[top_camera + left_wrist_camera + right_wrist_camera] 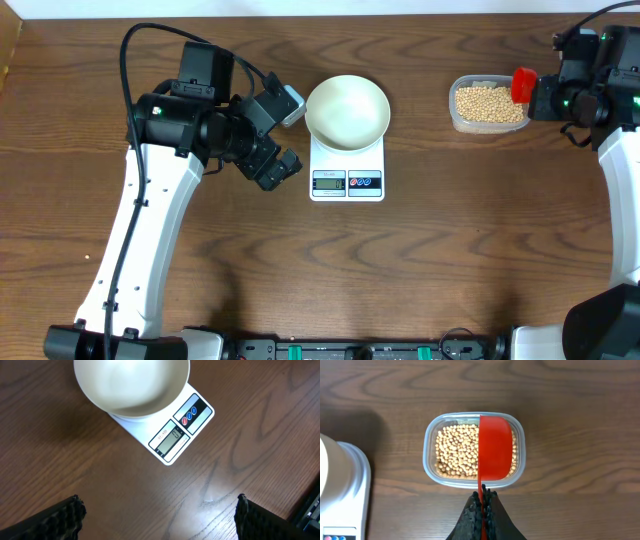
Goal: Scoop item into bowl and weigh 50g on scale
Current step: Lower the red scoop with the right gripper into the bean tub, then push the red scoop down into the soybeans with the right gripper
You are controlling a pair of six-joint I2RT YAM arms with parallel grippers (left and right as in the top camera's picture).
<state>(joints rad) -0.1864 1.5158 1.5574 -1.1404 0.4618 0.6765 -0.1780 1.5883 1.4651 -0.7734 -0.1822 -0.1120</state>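
A clear plastic tub (426, 452) with rounded corners sits at the far right of the dark, wood-grain worktop (400, 260). A red scoop (495, 447) is held over the tub's right half, its thin handle in my shut right gripper; it is raised clear of the contents. A pale strip (300, 8) borders the worktop's far edge

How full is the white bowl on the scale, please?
Empty: the bowl on the scale shows only a bare white inside in the overhead view.
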